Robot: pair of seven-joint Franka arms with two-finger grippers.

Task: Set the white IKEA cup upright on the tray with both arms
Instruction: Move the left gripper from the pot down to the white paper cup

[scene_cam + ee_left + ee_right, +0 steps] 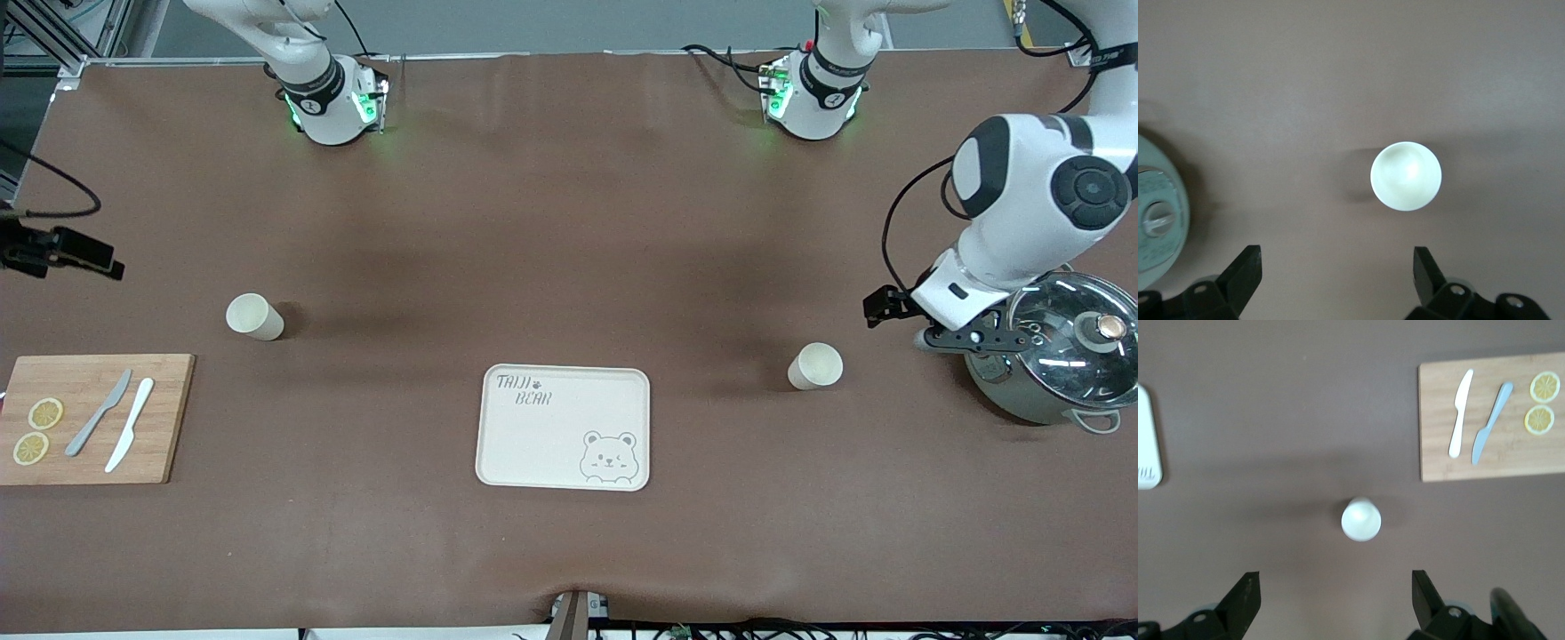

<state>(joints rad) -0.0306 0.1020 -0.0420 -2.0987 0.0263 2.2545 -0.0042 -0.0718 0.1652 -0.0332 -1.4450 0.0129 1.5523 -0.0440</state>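
My left arm comes in from its base, elbow high, wrist bent down at its end of the table. Left gripper (1335,280) hangs in the air, jaws spread wide, fingertips (1245,270) well apart. Right gripper (1335,600) also up in the air, camera pointing straight down, jaws wide open. Right arm only shows near its base and at its gripper in front view.

The tray (564,427) lies between two cups (254,316) (815,366); the cutting board (89,418) sits at the right arm's end, the pot (1058,360) at the left arm's.
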